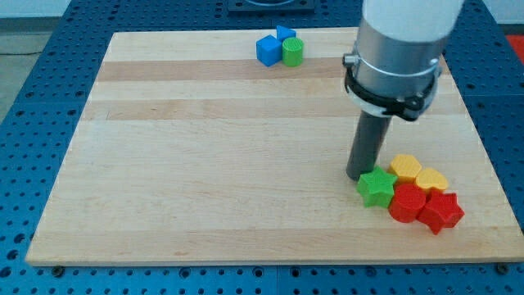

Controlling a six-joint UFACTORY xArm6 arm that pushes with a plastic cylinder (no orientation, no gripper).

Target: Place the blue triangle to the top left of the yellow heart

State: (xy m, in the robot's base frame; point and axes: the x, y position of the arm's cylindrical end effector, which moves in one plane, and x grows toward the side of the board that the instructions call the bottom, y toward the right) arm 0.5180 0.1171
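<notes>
Two blue blocks sit near the view's top centre. The larger blue block [267, 51] is on the left. A smaller blue block [285, 34] is behind it and partly hidden; I cannot tell which is the triangle. A green cylinder [293, 52] touches both. The yellow heart [431, 180] lies in a cluster at the view's lower right. My tip [358, 176] rests on the board at the cluster's left edge, right beside a green star [377, 188] and far below the blue blocks.
The cluster also holds a yellow block [404, 167] left of the heart, a red block [407, 203] and a red star [441, 211] below it. The wooden board [205, 164] ends close to the cluster at the view's right and bottom.
</notes>
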